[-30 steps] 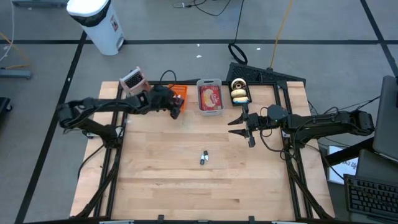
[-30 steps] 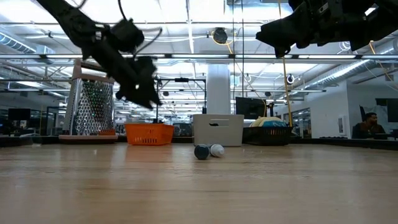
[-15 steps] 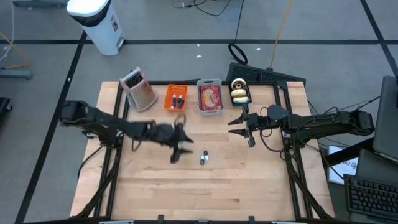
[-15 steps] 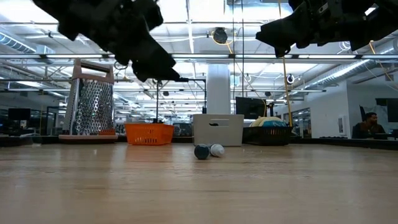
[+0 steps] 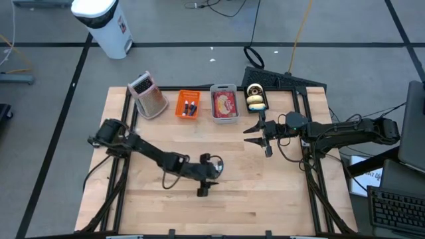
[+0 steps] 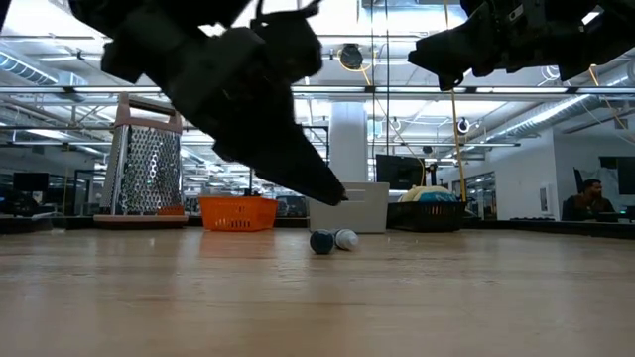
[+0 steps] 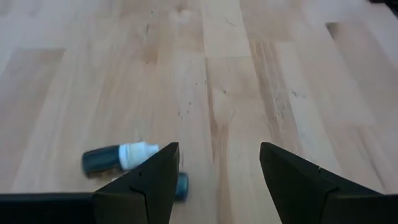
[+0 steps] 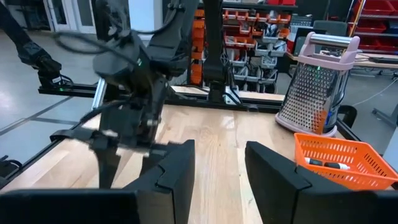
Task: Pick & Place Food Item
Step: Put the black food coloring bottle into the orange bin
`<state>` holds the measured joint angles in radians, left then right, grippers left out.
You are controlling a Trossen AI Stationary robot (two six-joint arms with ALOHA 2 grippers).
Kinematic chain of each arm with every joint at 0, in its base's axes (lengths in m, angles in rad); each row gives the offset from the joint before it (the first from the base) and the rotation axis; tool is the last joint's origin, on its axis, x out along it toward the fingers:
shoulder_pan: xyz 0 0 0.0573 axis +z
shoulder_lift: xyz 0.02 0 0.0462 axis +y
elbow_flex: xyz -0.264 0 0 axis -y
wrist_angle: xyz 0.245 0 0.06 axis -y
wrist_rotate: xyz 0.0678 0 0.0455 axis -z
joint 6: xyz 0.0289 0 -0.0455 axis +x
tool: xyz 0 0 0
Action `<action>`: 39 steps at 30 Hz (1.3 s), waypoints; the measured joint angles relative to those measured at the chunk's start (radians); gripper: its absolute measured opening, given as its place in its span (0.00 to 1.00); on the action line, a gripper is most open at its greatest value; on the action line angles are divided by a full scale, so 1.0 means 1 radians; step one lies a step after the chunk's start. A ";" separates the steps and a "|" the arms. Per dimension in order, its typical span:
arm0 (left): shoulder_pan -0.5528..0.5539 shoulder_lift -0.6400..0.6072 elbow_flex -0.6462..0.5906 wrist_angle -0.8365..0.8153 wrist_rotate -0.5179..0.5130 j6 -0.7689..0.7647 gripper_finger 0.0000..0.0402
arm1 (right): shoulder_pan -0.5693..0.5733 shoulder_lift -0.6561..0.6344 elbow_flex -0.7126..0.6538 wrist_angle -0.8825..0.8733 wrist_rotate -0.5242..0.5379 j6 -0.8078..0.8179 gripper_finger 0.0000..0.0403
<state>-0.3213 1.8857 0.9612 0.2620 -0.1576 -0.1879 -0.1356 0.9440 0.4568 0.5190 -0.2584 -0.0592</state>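
Table (image 5: pixel 265 192) of pale wood planks, both arms reaching in from the sides. Left gripper (image 7: pixel 217 148) out over the middle of the table, low but off the wood, jaws spread with only bare planks between them. Item (image 6: pixel 332 241), small, part dark and part white, lying on its side mid-table; from table height, just under the tip of a left finger (image 6: pixel 316 183), a gap between the two. In the left wrist view, same item beside one finger, outside the jaws, not pinched; a bluish bit right behind that finger, too hidden to make out. Right gripper (image 8: pixel 219 146) hanging above the right half of the table, well apart from the item, jaws parted and holding nothing. Along the far edge, left to right: metal grater (image 5: pixel 149 95) with a pink handle, standing upright; orange basket (image 5: pixel 188 104) with a couple of dark things in it; grey bin (image 5: pixel 224 104) with a red pack inside; yellow-and-white round thing (image 5: pixel 255 97), kind unclear. White bin (image 5: pixel 103 23) on the floor beyond the far left corner. Person (image 6: pixel 593 198) in the room behind, far right.
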 joint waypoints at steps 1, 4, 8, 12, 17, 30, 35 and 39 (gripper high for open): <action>0.002 0.014 0.012 -0.001 0.001 0.000 0.56 | 0.000 0.000 0.000 0.001 0.000 0.003 0.32; 0.009 0.040 0.029 -0.004 0.037 -0.036 0.56 | 0.000 0.000 0.000 0.001 0.000 0.016 0.32; 0.023 0.047 0.032 -0.048 0.068 -0.130 0.56 | 0.000 0.000 0.000 0.001 0.000 0.017 0.32; 0.031 0.040 0.034 -0.108 0.068 -0.183 0.56 | 0.000 0.000 -0.001 0.001 0.000 0.017 0.32; 0.031 0.022 0.033 -0.135 0.102 -0.168 0.56 | 0.000 0.000 -0.001 0.000 0.000 0.017 0.32; 0.032 -0.134 0.031 -0.432 -0.084 -0.210 0.56 | 0.000 0.000 -0.002 0.000 -0.001 0.014 0.32; 0.032 -0.105 0.031 -0.433 -0.078 -0.050 0.56 | 0.000 0.000 -0.002 0.000 -0.003 0.020 0.32; 0.032 -0.066 0.030 -0.411 -0.064 0.013 0.56 | 0.000 0.000 -0.002 0.000 -0.004 0.020 0.32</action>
<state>-0.2889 1.8196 0.9916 -0.1487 -0.2213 -0.1745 -0.1352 0.9436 0.4553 0.5186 -0.2623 -0.0387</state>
